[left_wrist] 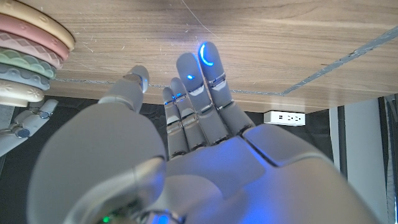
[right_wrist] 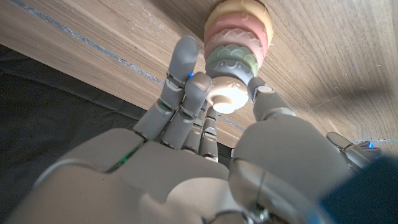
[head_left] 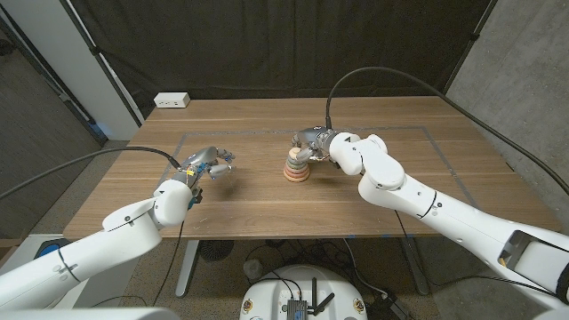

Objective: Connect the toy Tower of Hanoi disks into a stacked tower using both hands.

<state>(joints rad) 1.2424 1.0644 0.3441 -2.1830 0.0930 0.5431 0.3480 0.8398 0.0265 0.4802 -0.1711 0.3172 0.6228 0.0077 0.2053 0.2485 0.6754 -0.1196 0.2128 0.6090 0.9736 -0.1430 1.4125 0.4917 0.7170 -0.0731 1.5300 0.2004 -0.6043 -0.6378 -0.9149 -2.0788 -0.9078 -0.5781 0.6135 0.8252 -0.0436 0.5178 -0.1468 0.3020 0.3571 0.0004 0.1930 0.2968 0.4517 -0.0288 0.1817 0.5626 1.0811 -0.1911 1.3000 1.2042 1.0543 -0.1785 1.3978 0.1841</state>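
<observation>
L hand [head_left: 212, 164] fingers spread, holding nothing, R hand [head_left: 313, 143] pinching top of disk tower [head_left: 296, 166] on table [head_left: 267, 200].

one stacked tower [head_left: 297, 166] of six disks, two robot hands [head_left: 210, 164], one wall socket [head_left: 172, 100]

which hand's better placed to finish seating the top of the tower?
Right. The right hand is already at the tower, its fingers around the white top piece. The left hand is off to the side, apart from the stack, holding nothing with fingers spread.
</observation>
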